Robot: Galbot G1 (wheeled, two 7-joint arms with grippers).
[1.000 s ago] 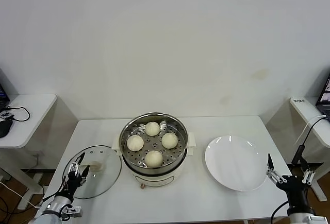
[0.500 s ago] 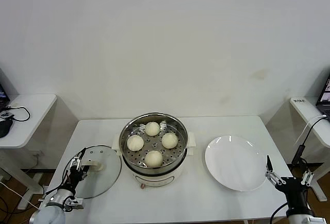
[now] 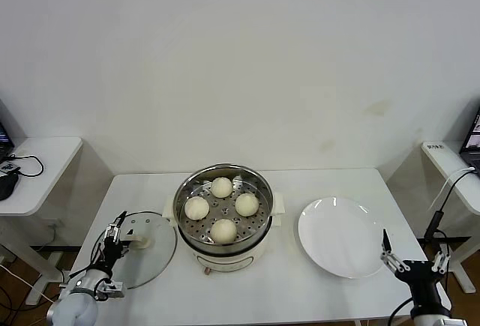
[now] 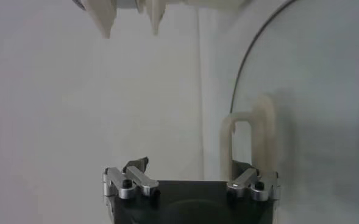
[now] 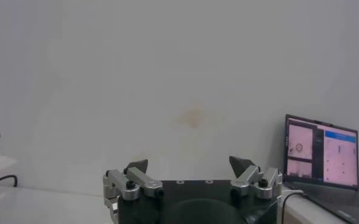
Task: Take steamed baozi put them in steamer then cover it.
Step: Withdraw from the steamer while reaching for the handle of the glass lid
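White tabletop: your steamer holds four baozi. At eight o'clock, your left claw, fingers apart, hovers over the cover; right claw idles spread at four o'clock.

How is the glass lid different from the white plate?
The glass lid is see-through with a cream handle; the white plate is solid white and bare. The lid lies left of the steamer, by the left gripper; the plate lies on its right. Both are round and flat on the table.
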